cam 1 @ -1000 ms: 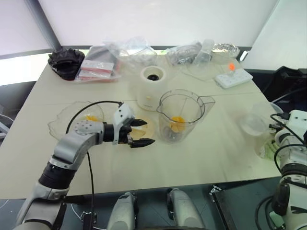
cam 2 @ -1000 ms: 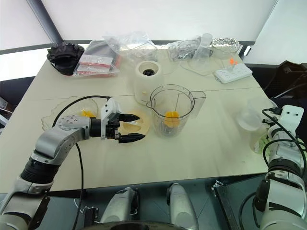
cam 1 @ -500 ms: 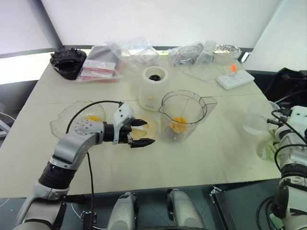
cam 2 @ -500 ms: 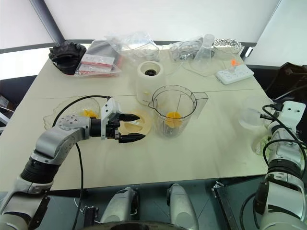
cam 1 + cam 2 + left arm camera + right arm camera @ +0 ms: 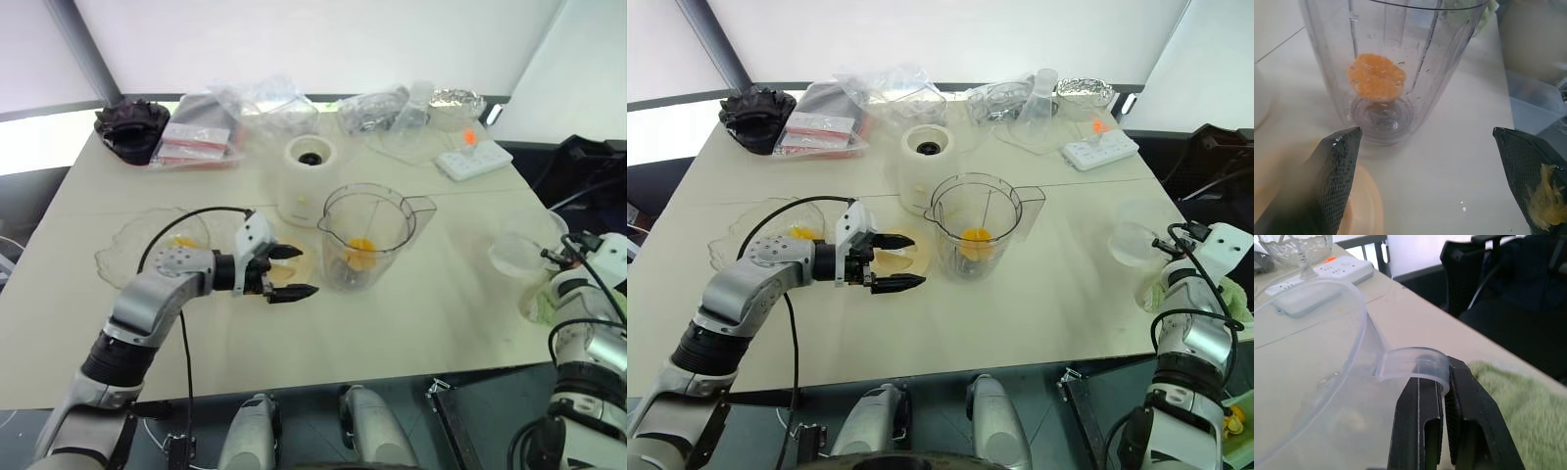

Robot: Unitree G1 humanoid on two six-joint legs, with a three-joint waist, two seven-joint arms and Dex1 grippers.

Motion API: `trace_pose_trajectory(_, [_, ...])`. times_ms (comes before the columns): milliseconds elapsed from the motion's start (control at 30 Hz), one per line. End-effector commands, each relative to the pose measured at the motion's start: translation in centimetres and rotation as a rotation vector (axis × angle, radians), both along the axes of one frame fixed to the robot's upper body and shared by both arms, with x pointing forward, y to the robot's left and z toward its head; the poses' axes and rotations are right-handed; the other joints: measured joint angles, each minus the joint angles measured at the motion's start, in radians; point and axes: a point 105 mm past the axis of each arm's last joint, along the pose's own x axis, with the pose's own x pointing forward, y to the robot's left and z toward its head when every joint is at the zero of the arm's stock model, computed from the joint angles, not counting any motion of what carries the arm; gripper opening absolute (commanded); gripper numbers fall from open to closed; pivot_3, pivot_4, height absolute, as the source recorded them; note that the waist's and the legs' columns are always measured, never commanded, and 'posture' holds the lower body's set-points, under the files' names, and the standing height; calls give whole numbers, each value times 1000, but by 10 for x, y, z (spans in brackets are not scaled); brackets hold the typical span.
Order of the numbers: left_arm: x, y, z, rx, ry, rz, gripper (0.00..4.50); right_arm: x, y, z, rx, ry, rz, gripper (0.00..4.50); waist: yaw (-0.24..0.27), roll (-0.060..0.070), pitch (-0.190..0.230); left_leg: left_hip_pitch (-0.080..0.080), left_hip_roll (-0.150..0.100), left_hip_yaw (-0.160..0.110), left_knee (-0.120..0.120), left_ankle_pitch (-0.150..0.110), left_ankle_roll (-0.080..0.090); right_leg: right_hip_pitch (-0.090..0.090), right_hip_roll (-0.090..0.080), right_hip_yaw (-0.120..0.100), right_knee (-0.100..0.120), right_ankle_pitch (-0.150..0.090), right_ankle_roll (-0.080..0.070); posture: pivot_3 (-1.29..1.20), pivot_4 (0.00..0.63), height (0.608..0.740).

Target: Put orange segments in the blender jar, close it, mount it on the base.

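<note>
Near the middle of the table (image 5: 431,323) stood the blender jar (image 5: 367,235), upright and uncovered, with orange segments (image 5: 361,253) lying at its bottom. Just behind it sat the base (image 5: 309,181), its dark socket facing up. Beside the jar, the left gripper (image 5: 287,271) hovered over a flat cream lid (image 5: 901,252) with its fingers spread wide, empty apart from a scrap of pulp stuck to one fingertip (image 5: 1542,193). At the table's right edge, the right gripper (image 5: 1444,396) was clamped on the curved handle of a clear plastic cup (image 5: 1132,240), next to a green cloth (image 5: 1518,406).
</note>
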Motion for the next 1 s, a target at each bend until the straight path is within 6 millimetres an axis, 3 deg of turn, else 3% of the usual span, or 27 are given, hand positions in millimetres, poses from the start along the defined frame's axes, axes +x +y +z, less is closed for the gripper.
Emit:
trace_pose_trajectory(33, [0, -4, 6, -10, -30, -23, 4500, 1, 12, 22, -15, -52, 31, 50, 2, 1, 0, 0, 0, 0, 0, 0, 0, -1, 0, 0, 0, 0, 0, 0, 150, 740])
trace_pose_trajectory(333, [0, -4, 6, -9, -29, -30, 4500, -11, 36, 60, -25, -109, 101, 50, 5, 8, 4, -2, 0, 0, -1, 0, 0, -4, 0, 1, 4, 0, -1, 0, 150, 740])
trace_pose_trajectory(800, [-2, -7, 3, -6, -19, -42, 4500, -20, 74, 169, -153, -251, 329, 50, 5, 10, 6, -2, 0, 0, -2, 0, 0, -6, 0, 1, 3, -1, -1, 0, 150, 740])
trace_pose_trajectory(1000, [2, -10, 3, -29, -28, -19, 4500, -24, 116, 204, -277, -278, 511, 50, 7, 10, 6, -3, 0, 0, -3, 0, 0, -6, 0, 1, 2, -1, -1, 0, 150, 740])
